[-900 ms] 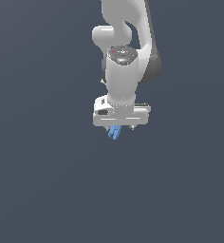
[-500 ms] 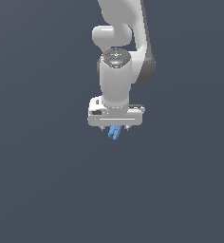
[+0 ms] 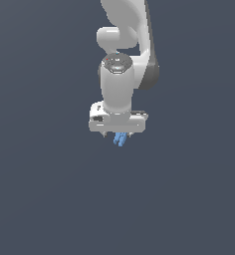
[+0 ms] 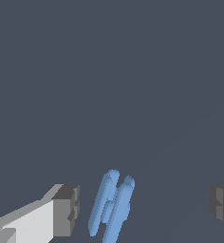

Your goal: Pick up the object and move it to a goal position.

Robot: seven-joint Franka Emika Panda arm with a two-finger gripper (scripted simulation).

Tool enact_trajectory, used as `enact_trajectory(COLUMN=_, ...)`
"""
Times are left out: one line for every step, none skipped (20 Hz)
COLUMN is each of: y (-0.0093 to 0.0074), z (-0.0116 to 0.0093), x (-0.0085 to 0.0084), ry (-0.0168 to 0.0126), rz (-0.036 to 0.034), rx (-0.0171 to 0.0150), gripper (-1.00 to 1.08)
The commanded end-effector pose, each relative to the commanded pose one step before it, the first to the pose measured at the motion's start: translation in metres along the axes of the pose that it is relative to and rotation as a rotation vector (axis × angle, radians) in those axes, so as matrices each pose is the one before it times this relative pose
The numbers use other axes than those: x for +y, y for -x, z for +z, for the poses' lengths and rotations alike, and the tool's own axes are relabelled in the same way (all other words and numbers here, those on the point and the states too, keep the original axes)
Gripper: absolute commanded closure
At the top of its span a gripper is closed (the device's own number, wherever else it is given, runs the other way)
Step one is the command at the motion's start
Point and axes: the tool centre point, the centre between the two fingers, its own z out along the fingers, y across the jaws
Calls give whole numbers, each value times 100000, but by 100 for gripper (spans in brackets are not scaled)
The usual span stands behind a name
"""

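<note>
Arm: white Panda, wrist pointing down, exterior view | Gripper (image 3: 118, 135): fingers (image 4: 66, 210) spread wide, gaps on both sides of the object, no contact seen | Object (image 4: 112, 205): light-blue joined rods, between the fingers, nearer one finger, protruding just below the gripper body | Surroundings: plain dark grey-blue surface (image 3: 50, 199)

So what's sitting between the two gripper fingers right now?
In the wrist view, the light-blue object lies between the fingers, nearer one finger, with bare gaps on both sides. The gripper is open, touching nothing.
</note>
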Motion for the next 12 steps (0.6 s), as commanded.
enact_trajectory(y=256, z=341, x=-77, ry=-25, rz=860, rx=-93, gripper=-92)
enact_trajectory(y=163, z=210, x=-55, ry=-29, rz=589, rx=-20, gripper=-92)
enact_trajectory(y=193, z=245, x=-67, ry=-34, rz=686, rx=-22, gripper=-92)
enact_trajectory(y=223, z=278, x=-72, ry=-35, rz=783, rx=-27, gripper=-92)
enact_trajectory(y=257, z=314, x=-71, ry=-34, rz=894, rx=-35, gripper=-92)
enact_trajectory(y=290, z=346, x=-71, ry=-33, rz=994, rx=-41, gripper=-92)
enact_trajectory(y=324, z=377, x=-76, ry=-36, rz=1095, rx=-44, gripper=-92)
enact_trajectory(y=361, z=409, x=-77, ry=-38, rz=1202, rx=-47, gripper=-92)
enact_trajectory(y=400, z=440, x=-76, ry=-37, rz=1307, rx=-52, gripper=-92)
enact_trajectory(y=440, z=470, x=-71, ry=-35, rz=1419, rx=-56, gripper=-92)
enact_trajectory(y=482, z=498, x=-65, ry=-32, rz=1529, rx=-60, gripper=-92)
enact_trajectory(y=526, z=526, x=-55, ry=-28, rz=1641, rx=-64, gripper=-92)
